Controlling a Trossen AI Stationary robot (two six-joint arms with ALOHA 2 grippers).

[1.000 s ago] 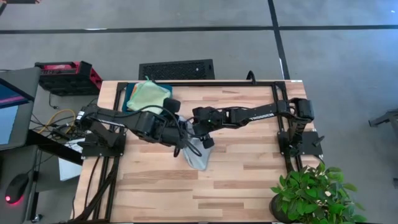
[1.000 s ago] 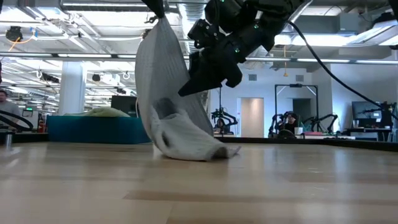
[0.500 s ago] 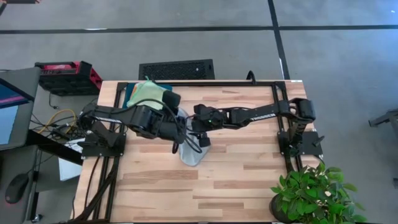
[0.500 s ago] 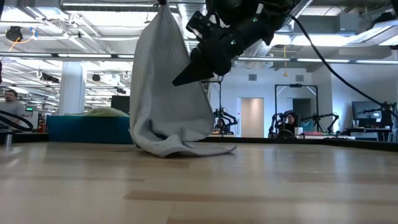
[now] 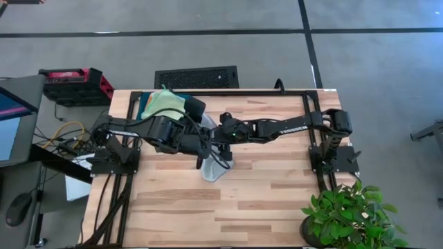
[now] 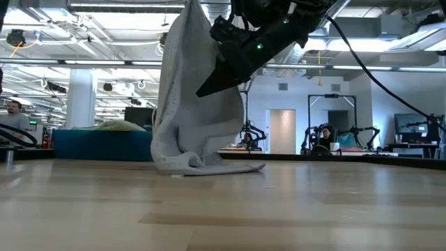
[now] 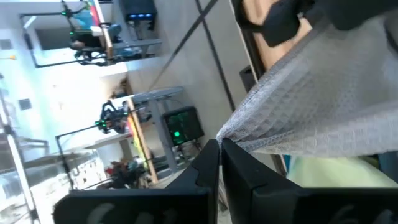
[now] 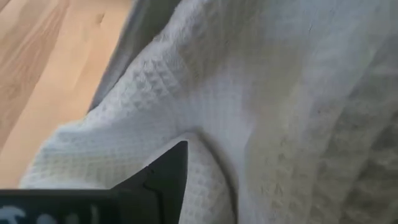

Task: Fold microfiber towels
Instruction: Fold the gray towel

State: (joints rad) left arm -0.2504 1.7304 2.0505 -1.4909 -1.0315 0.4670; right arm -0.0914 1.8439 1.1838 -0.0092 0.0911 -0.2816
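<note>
A pale grey microfiber towel (image 6: 195, 90) hangs from my left gripper (image 7: 219, 144), which is shut on it high above the table's middle (image 5: 205, 138). The towel's lower end (image 6: 209, 166) lies bunched on the wood (image 5: 216, 169). My right gripper (image 6: 209, 87) reaches in from the right, slanting down against the hanging cloth, and is open (image 5: 223, 153). A light green towel (image 5: 166, 104) lies on a dark teal tray (image 5: 144, 104) at the far left. My left gripper pinches a pointed corner of the grey towel (image 7: 233, 132) between its two fingertips. The cloth hangs from that corner in long folds, with its lower end resting on the table. My right gripper has one finger (image 8: 165, 171) lying against the hanging cloth (image 8: 205, 112), about halfway up. A fold of towel hides the other finger. It comes from the table's right, slanting down.
The teal tray (image 6: 104, 143) stands at the far left, behind the towel. A potted plant (image 5: 346, 214) sits at the near right corner. Bare wood (image 5: 277, 194) lies near and to the right. People show in the room beyond (image 6: 10, 115).
My left gripper has risen and rolled, drawing the grey towel up. More of the cloth hangs straight now, and the heap on the table has gathered into a smaller bunch under it. My right gripper has rolled at the wrist without leaving its place beside the cloth.
</note>
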